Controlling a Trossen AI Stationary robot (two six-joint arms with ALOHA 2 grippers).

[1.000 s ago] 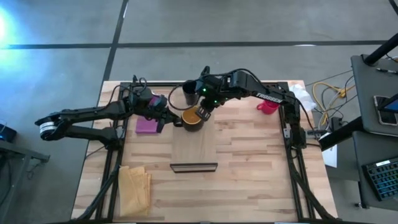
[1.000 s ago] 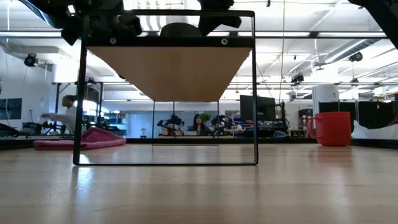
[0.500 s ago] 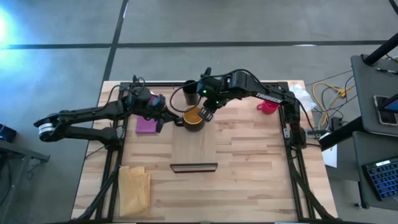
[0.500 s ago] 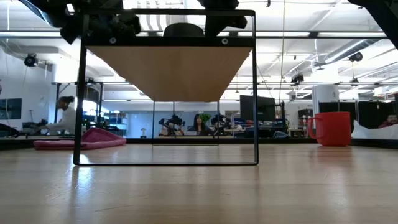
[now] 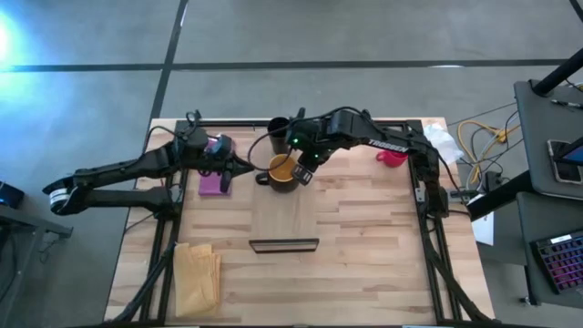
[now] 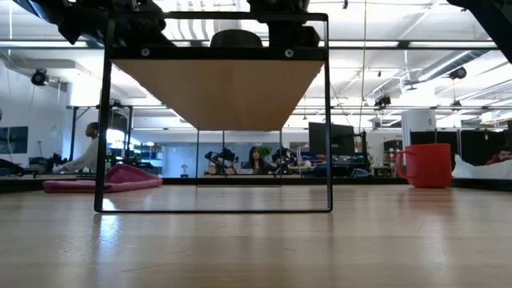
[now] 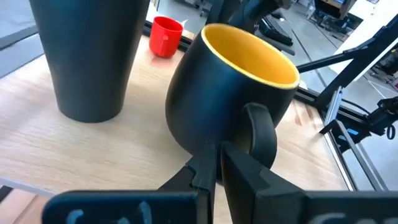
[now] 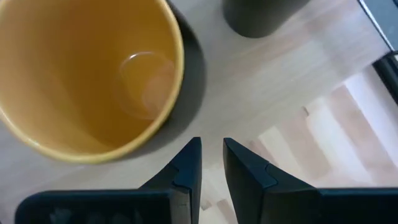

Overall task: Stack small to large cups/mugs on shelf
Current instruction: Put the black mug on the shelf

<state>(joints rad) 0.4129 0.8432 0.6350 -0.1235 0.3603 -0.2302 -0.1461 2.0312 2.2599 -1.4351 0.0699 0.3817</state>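
The dark mug with the yellow-orange inside (image 5: pixel 283 170) stands upright on the far end of the pale shelf board (image 5: pixel 284 211). Its handle (image 7: pixel 258 130) points toward the table's left. The black tumbler (image 5: pixel 279 133) stands just beyond it, toward the far edge. The red mug (image 5: pixel 392 157) stands on the tabletop at the far right. My left gripper (image 7: pixel 215 163) is shut and level, its tips just left of the dark mug's handle. My right gripper (image 8: pixel 211 158) is slightly open, pointing down just right of the mug's rim (image 8: pixel 177 59), and empty. My left gripper comes level from the table's left. Its shut fingertips (image 7: pixel 205 158) stand just left of the dark mug (image 7: pixel 199 134), by the handle. I cannot tell whether they touch it. The mug stands on the board.
A pink cloth (image 5: pixel 216 183) lies left of the shelf and a yellow cloth (image 5: pixel 198 272) near the front left. The shelf's dark wire frame (image 5: pixel 284 244) is at its near end. In the low view the board (image 6: pixel 220 88) sits raised on that frame. Cables lie at the far right.
My left gripper has drawn back a little toward the table's left, away from the dark mug. My right gripper has shifted slightly toward the near edge, beside the mug's right side. The mug has stayed upright on the board.
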